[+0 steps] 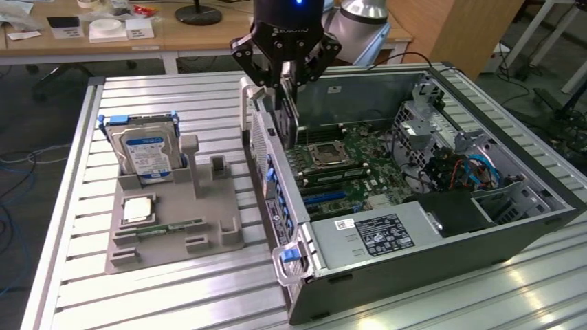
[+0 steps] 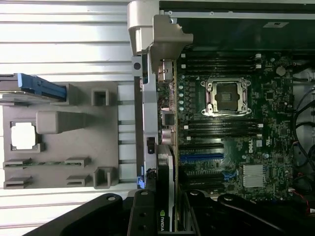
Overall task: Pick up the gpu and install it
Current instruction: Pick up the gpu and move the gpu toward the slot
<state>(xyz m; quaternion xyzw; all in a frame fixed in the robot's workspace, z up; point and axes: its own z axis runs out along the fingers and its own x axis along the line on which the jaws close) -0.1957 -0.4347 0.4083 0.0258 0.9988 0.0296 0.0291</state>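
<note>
My gripper (image 1: 286, 74) hangs over the rear wall of the open computer case (image 1: 513, 223), shut on the gpu (image 1: 293, 110). The card is thin and dark and hangs on edge below the fingers, just inside the case wall. In the wrist view the gpu (image 2: 165, 179) shows edge-on between my black fingers (image 2: 142, 214), with a green logo near the grip. It sits above the motherboard (image 2: 231, 147), close to the blue expansion slot (image 2: 202, 158). The slot (image 1: 323, 198) also shows in the exterior view, lower than the card.
A grey parts holder (image 1: 211, 227) lies on the slatted metal table (image 1: 73, 289) at the exterior view's left. It carries an upright hard drive (image 1: 147, 155), a processor chip (image 1: 137, 208) and a RAM stick (image 1: 170, 226). Wooden desks stand behind.
</note>
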